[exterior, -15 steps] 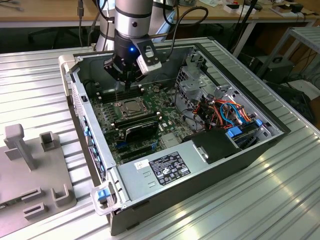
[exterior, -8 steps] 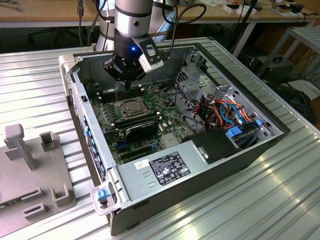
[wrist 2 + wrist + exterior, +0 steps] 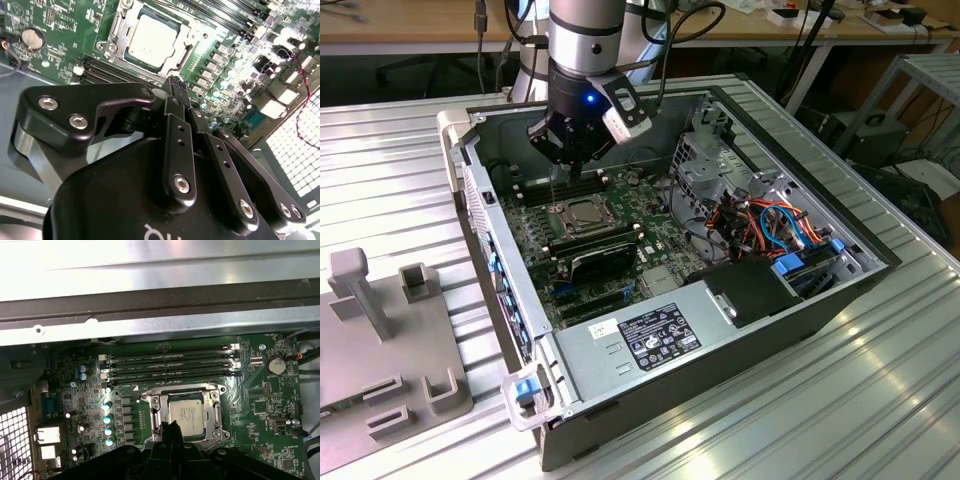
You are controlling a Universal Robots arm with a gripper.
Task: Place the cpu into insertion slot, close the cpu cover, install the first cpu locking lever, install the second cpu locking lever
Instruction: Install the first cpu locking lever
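First wrist view | fingers [image 3: 172, 435] pressed together, empty | cpu [image 3: 186, 413] in insertion slot [image 3: 154, 415] just beyond them

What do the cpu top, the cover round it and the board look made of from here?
The cpu: top looks like metal, matt silvery-tan, with a soft even sheen. The cpu cover: probably thin sheet metal, bright silver, glinting at its edges. The motherboard: seemingly green lacquered circuit laminate, slightly glossy, with fine traces and solder points.
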